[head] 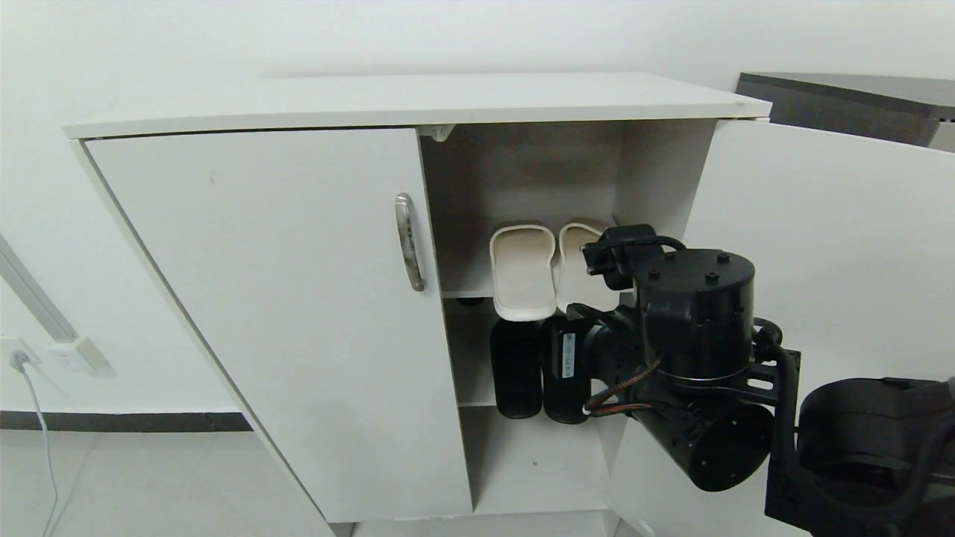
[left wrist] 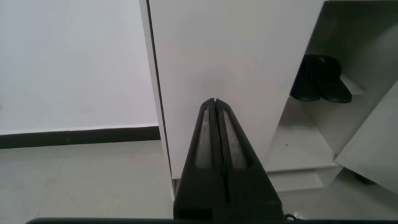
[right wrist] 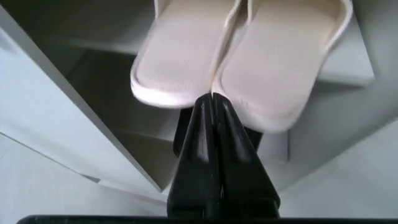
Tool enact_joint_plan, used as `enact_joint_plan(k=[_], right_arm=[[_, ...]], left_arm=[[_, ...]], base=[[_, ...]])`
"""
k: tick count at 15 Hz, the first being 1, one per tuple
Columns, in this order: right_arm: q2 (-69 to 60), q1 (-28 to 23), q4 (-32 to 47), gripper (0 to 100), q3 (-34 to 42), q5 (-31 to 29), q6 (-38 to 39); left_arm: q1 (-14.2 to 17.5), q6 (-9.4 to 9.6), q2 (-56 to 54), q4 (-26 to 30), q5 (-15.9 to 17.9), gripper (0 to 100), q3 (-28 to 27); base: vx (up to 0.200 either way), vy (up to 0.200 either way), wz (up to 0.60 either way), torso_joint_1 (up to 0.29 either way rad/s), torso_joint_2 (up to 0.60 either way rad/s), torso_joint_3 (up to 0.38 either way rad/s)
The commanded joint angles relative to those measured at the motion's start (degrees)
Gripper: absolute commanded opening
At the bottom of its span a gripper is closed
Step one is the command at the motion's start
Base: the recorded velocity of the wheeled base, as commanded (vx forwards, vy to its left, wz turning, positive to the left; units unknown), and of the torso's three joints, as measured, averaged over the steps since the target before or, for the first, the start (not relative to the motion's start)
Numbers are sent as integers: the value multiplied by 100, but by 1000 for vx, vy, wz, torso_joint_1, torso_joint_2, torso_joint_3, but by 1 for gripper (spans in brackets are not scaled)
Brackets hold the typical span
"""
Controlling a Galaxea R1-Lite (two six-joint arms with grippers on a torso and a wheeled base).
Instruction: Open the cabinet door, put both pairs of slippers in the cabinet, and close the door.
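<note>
it was a plain room, home or office unclear. a white cabinet (head: pixel 418 101) stood on pale floor tiles (head: pixel 134 485) against a bare wall (head: pixel 112 60) with a wall socket (head: pixel 16 350).

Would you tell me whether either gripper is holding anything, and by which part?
The left gripper is shut on nothing. The right gripper, also shut, meets the white slippers where their near ends adjoin; a grip cannot be confirmed.

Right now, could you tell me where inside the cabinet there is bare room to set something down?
The bottom shelf, under the black slippers, is bare. A narrow strip lies left of the white slippers. Crowded where the right gripper sits before them.
</note>
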State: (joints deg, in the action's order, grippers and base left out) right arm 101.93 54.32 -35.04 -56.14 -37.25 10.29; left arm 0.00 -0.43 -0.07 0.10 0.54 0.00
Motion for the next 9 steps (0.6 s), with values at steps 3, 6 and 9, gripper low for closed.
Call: enact_joint_plan(k=[3,6,9], right_arm=[[29,8,-3,0,33,-1,-9],[29,8,-3,0,68,-1,-9],[38,0,-3,0,138,8,-9]], left_arm=[[0,-1,7,-1,-1,0,0],[0,-1,7,-1,-1,0,0],[0,-1,7,-1,-1,0,0]], base=[[-200,0,0,1,2,6],[-200,0,0,2,-1,2],[-200,0,0,5,2,4]])
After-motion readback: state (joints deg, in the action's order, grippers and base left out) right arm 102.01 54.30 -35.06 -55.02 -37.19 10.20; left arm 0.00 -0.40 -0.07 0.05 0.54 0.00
